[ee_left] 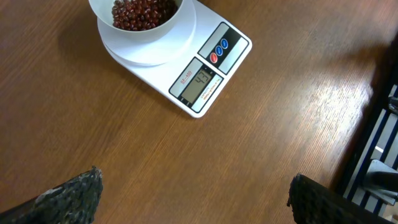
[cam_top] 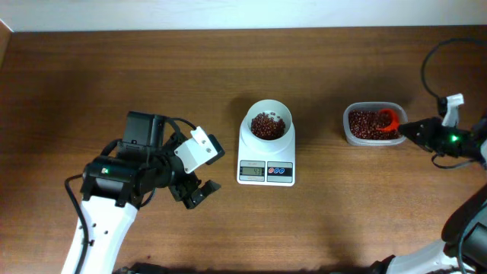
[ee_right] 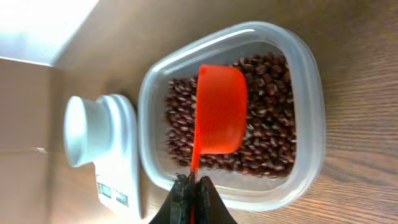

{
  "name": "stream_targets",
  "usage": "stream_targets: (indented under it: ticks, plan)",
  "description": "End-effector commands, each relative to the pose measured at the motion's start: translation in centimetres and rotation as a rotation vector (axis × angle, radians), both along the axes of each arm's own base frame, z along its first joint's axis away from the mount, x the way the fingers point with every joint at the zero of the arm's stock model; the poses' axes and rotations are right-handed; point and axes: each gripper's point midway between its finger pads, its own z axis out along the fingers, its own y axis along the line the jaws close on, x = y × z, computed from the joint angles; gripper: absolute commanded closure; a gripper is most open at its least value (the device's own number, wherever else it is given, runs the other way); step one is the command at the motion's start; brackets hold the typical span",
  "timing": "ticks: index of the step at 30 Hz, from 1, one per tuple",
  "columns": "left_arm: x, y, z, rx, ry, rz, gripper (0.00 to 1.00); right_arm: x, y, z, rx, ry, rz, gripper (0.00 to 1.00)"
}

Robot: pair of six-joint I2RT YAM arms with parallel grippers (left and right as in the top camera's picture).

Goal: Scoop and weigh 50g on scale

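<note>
The table (cam_top: 342, 228) is brown wood with lines running across it. A pale wall (cam_top: 228, 11) runs along its far edge.

The white scale (cam_top: 266, 172) sits in the middle of the table. It has a grey screen and a red and two blue buttons on the front. A round white bowl (cam_top: 268, 105) stands on top of it. Inside the bowl is a small heap of dark red beans (cam_top: 268, 126).

To the right, well apart from the scale, is a clear tub (cam_top: 347, 125). It holds many more of the beans. An orange scoop (ee_right: 221, 109) sits over them, inside the tub.

The right gripper (ee_right: 191, 186) is pinched tight on the scoop's thin handle, at the tub's edge. The left gripper (ee_left: 193, 199) is near the scale's left front. Its fingers are spread wide apart and hold nothing.
</note>
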Motion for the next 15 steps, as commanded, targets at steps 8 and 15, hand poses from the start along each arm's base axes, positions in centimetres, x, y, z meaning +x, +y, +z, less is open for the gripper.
stream_targets:
  ticks: [8, 15]
  plan:
    - [0.4, 0.0, 0.8, -0.004, -0.031, -0.014, 0.01, -1.4, 0.9, 0.9, 0.017, -0.123, 0.125, 0.96]
    - [0.3, 0.0, 0.8, -0.004, -0.030, -0.014, 0.01, -1.9, 1.6, -0.1, -0.083, -0.129, 0.227, 0.96]
